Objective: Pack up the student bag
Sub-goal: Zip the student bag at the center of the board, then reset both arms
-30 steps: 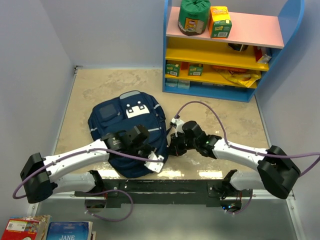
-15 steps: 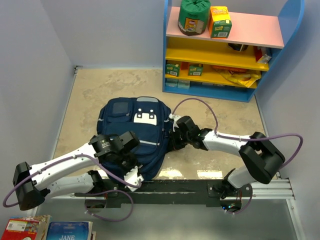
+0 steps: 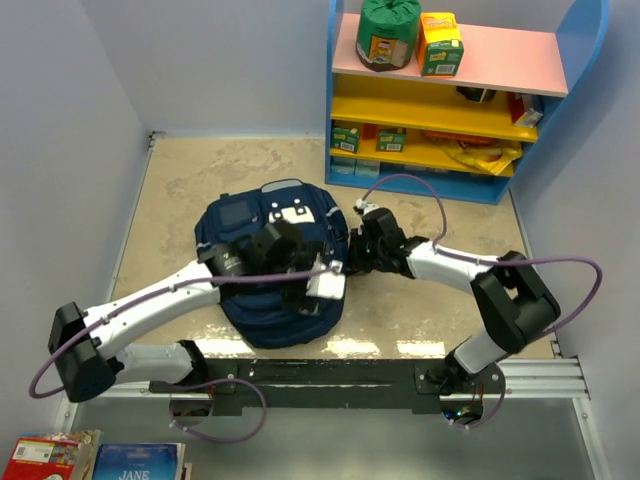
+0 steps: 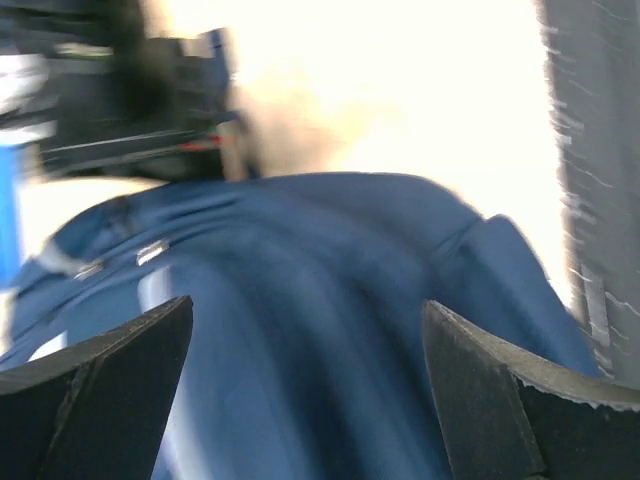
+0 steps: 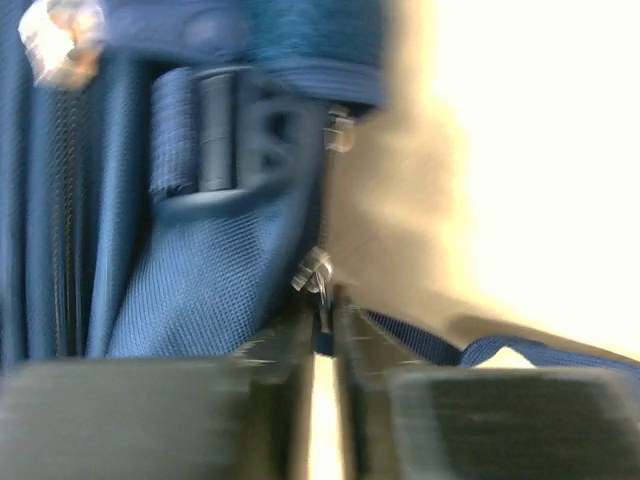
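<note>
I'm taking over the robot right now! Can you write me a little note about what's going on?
Left gripper: open, above the student bag, holding nothing.
Right gripper: shut, pinching a zipper pull at the bag's right edge.
The bag lies on the table.
Done: nothing visibly packed yet.
Left: open the bag and fill it.

The student bag [image 3: 262, 318] is matt navy cloth, coarsely woven (the weave shows close up), with a smooth plastic buckle [image 5: 240, 135] and a shiny metal zip pull [image 5: 315, 270]. The surface [image 3: 200, 170] looks like mottled beige stone, faintly glossy.
</note>
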